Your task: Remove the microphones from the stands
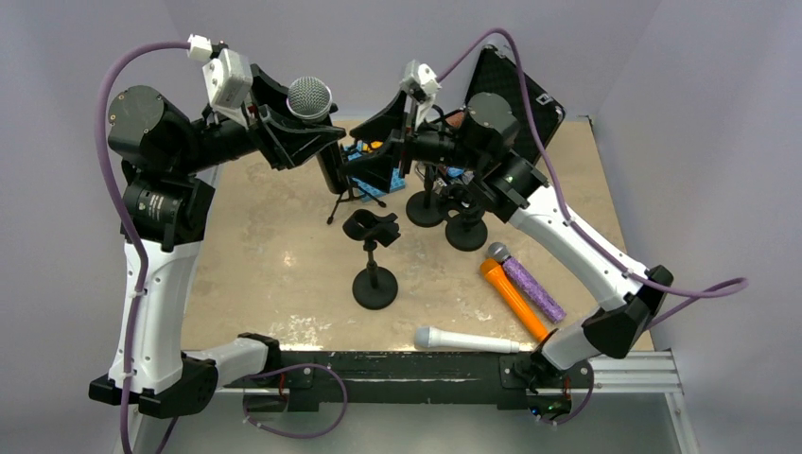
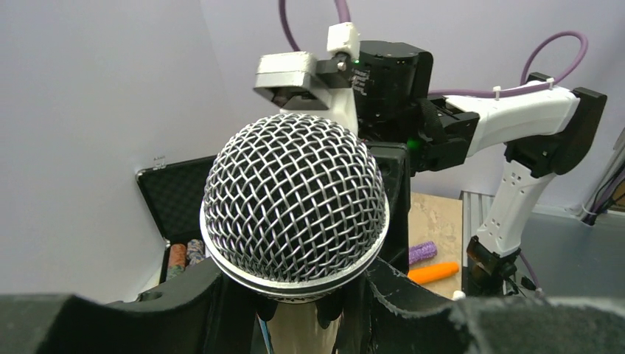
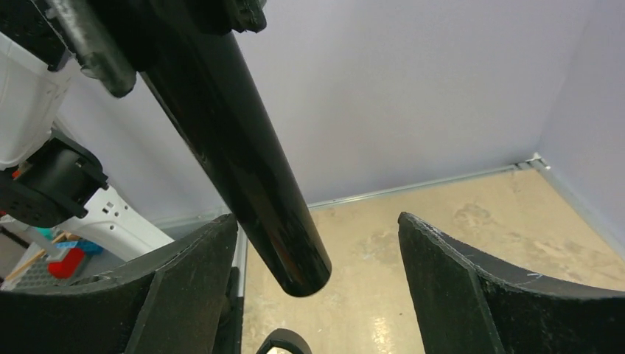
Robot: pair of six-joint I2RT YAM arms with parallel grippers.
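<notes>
The microphone [image 1: 312,99], with a silver mesh head and a black handle, hangs tilted in the air at the back left, clear of any stand. My left gripper [image 1: 284,128] is shut on it just under the head [image 2: 295,199], one finger on each side [image 2: 298,302]. My right gripper [image 1: 367,140] is open. In the right wrist view the handle's free end [image 3: 254,184] hangs between the spread fingers [image 3: 317,221], touching neither. The empty stand [image 1: 374,270] with its black clip [image 1: 371,227] stands on the table below. The clip's edge [image 3: 284,343] shows at the bottom of that view.
Two more round-based stands [image 1: 426,203] [image 1: 465,229] and a small tripod [image 1: 355,197] stand mid-table. White [image 1: 463,340], orange [image 1: 515,298] and purple [image 1: 531,286] microphones lie near the front right. An open black case [image 1: 511,85] stands at the back by the wall.
</notes>
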